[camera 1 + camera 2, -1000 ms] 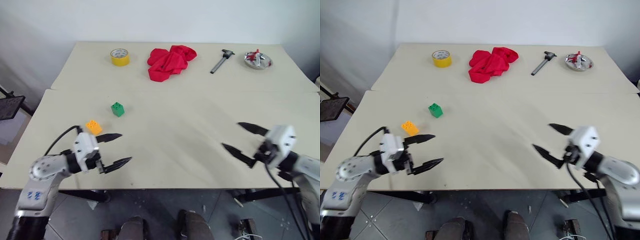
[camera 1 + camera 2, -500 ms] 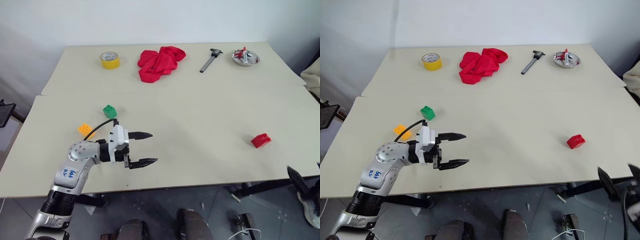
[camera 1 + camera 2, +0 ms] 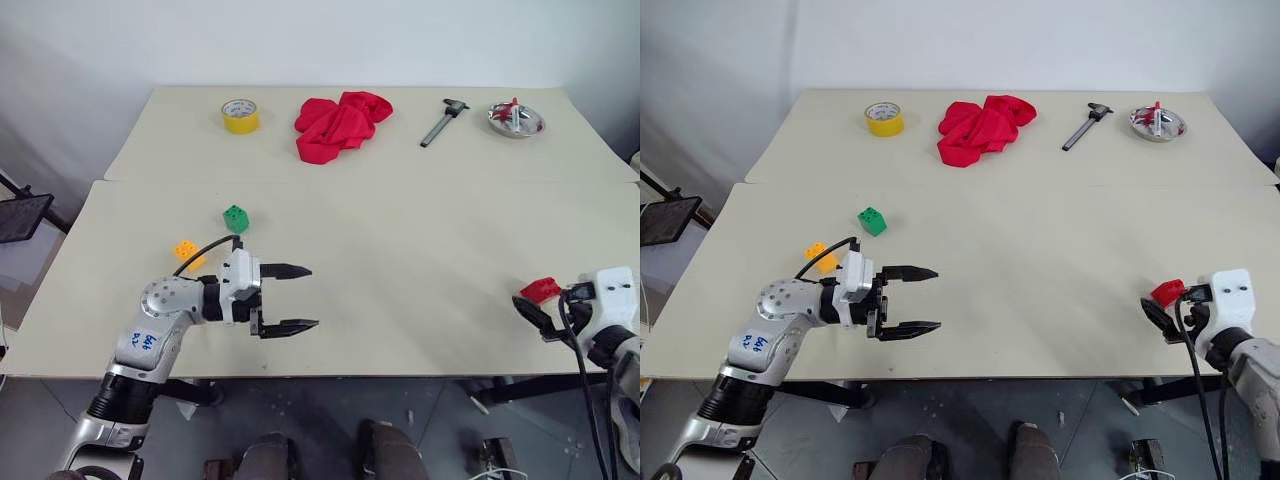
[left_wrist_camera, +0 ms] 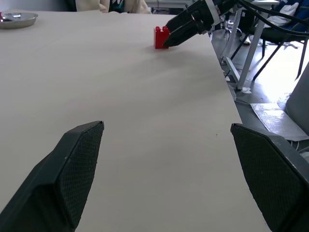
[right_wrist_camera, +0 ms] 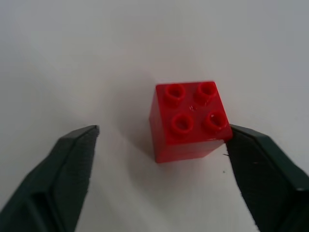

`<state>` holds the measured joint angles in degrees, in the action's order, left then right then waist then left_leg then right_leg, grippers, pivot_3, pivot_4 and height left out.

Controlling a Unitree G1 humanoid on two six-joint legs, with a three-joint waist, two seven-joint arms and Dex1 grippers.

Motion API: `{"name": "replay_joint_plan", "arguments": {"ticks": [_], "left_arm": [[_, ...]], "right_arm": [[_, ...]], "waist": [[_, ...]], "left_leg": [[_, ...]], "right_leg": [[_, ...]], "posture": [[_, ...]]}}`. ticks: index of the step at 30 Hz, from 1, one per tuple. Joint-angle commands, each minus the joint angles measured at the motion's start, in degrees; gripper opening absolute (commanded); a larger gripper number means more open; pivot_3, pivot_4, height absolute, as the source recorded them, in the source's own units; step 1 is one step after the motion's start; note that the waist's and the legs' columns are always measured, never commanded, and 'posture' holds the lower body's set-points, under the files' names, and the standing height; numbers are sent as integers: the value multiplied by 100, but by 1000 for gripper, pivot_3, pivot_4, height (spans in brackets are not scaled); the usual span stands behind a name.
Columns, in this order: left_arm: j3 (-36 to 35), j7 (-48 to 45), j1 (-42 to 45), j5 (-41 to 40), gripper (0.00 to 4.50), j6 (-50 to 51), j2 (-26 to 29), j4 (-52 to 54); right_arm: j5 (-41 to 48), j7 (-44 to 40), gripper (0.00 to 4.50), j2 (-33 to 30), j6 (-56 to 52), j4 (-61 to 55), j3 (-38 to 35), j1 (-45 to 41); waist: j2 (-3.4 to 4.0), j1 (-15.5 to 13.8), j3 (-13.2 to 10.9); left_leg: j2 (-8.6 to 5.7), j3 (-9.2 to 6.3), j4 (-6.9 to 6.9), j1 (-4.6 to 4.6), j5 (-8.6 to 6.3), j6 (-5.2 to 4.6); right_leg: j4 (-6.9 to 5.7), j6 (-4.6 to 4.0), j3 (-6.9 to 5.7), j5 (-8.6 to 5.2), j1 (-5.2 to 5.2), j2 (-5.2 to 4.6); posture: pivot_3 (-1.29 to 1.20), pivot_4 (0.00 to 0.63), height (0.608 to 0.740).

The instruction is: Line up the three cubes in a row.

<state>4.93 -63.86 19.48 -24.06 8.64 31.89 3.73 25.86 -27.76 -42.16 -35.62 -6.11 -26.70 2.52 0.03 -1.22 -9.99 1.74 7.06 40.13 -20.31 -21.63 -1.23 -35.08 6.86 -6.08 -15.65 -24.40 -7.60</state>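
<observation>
The right claw (image 5: 159, 145) straddles the red cube (image 5: 189, 121), jaws apart, one finger (image 5: 263, 164) touching it. The left claw (image 3: 290, 298) hovers wide over the desk (image 3: 400, 240).

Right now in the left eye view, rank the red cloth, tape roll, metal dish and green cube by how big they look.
1. Red cloth, clearly largest.
2. Metal dish.
3. Tape roll, close to the dish; both sit far back, so that gap is unsure.
4. Green cube, smallest, though nearer the camera.

The red cube (image 5: 189, 119) is glossy plastic on a smooth matt table (image 3: 400, 250).
</observation>
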Motion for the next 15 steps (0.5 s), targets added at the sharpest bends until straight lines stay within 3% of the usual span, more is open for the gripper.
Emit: {"name": "replay_joint_plan", "arguments": {"ticks": [1,4,6,8,12,15], "left_arm": [[-126,52,-82,-9,4500,-44,59,272],[-119,72,-79,-4,4500,-44,54,274],[-122,75,-66,0,4500,-47,59,266],[-161,86,-61,5,4500,-51,87,253],[-305,45,-175,-49,4500,-25,241,236],[-374,-9,-318,-41,4500,-52,356,211]], "right_arm": [[-167,-75,2960,-7,404,176,-11,-166],[-111,-371,1864,62,644,247,65,-248],[-139,-627,1515,76,942,233,169,-280],[-111,-1149,1500,-9,1298,65,371,-283],[-78,-3305,1500,-671,1947,-495,1538,-402],[-359,-4200,1500,-910,2110,-108,2480,-1178]], "waist": [[0,1,0],[0,-1,0],[0,2,0],[0,5,0],[1,34,0],[-1,116,-1]], "left_leg": [[0,0,0,0,0,0],[1,-1,0,0,0,0],[1,0,0,0,0,0],[1,0,0,0,0,0],[3,0,-1,1,0,0],[5,-1,-1,5,0,0]], "right_leg": [[1,1,0,0,0,0],[1,2,0,1,0,0],[1,2,-1,1,1,1],[2,2,-1,1,1,2],[1,2,-1,1,0,4],[4,2,-2,1,4,5]], "posture": [[0,150,740],[0,150,740],[0,150,740],[0,150,740],[0,150,740],[0,150,740]]}}
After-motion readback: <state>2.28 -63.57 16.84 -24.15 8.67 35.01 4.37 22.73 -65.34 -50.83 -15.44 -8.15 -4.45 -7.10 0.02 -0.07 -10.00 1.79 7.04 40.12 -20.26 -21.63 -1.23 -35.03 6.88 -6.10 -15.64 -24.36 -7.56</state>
